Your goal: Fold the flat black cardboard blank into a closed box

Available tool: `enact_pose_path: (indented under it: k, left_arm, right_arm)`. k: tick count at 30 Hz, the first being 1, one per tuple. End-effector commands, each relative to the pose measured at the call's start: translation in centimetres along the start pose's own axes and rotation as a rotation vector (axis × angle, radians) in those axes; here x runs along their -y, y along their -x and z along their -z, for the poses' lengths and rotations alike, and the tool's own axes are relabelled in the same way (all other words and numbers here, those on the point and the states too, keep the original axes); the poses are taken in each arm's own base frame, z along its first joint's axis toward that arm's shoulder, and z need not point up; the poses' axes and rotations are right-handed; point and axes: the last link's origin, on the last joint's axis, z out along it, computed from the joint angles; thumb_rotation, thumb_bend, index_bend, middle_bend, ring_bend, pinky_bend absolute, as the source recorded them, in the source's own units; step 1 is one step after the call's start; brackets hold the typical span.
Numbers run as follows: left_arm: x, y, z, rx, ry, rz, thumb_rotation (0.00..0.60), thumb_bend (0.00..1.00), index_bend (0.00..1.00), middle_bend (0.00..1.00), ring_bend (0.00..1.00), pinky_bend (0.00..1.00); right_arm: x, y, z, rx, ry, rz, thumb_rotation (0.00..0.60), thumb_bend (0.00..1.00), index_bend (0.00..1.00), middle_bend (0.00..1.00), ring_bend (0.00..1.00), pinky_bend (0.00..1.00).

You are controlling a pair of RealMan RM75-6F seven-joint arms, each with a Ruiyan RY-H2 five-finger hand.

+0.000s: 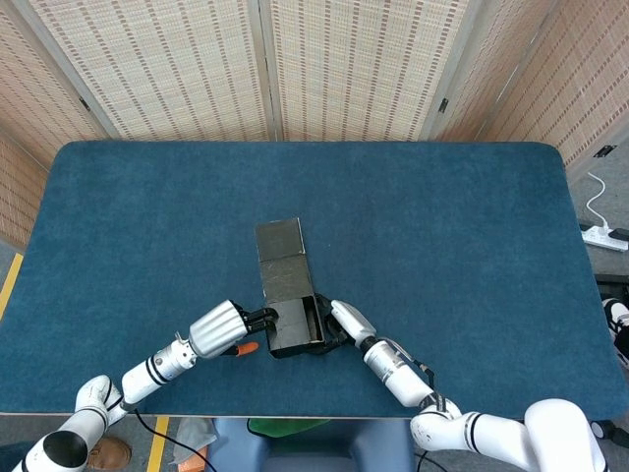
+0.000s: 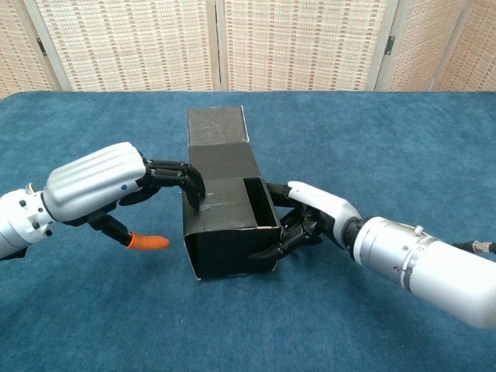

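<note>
A black cardboard box (image 1: 292, 327) (image 2: 230, 232) stands partly folded near the table's front edge. Its long lid panel (image 1: 281, 258) (image 2: 219, 138) lies flat on the cloth behind it. My left hand (image 1: 220, 329) (image 2: 101, 184) is at the box's left side, with dark fingers resting on the top left edge and its orange-tipped thumb clear of the box wall. My right hand (image 1: 346, 322) (image 2: 314, 215) is against the right side, with fingers wrapped round the front right corner. The top shows a flap folded in and an open gap beside it.
Blue cloth (image 1: 442, 246) covers the whole table. Woven folding screens (image 1: 265, 69) stand behind it. A white power strip with a cable (image 1: 601, 234) lies on the floor beyond the right edge.
</note>
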Motion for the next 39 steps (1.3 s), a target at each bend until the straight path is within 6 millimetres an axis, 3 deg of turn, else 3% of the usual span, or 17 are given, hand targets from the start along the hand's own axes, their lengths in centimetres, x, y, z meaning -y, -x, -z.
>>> enact_pose_path:
  k: [1,14,21,28,39]
  left_arm:
    - [-0.3,0.1,-0.3,0.005,0.023,-0.024,0.600,0.22,0.43,0.41,0.88,1.00]
    - [0.0,0.2,-0.8,0.049,0.050,-0.095,0.600,0.23,0.41,0.38,0.88,1.00]
    - [0.9,-0.8,-0.3,0.070,0.058,-0.150,0.600,0.23,0.50,0.42,0.87,1.00]
    - [0.6,-1.1,0.3,0.077,0.065,-0.143,0.600,0.23,0.43,0.40,0.87,1.00]
    - [0.3,-0.5,0.3,0.145,0.097,-0.202,0.600,0.23,0.44,0.38,0.87,1.00]
  right_arm:
    - [0.0,0.1,0.0,0.001,-0.002,0.006,0.600,0.27,0.43,0.51,0.80,1.00]
    - [-0.1,0.1,0.1,-0.002,-0.008,0.016,0.600,0.27,0.43,0.51,0.80,1.00]
    - [-0.2,0.0,0.2,-0.004,-0.006,0.017,0.600,0.27,0.43,0.51,0.80,1.00]
    - [-0.2,0.2,0.1,0.000,-0.002,0.013,0.600,0.27,0.43,0.51,0.80,1.00]
    - [0.1,0.5,0.4,-0.003,-0.020,0.018,0.600,0.27,0.43,0.51,0.80,1.00]
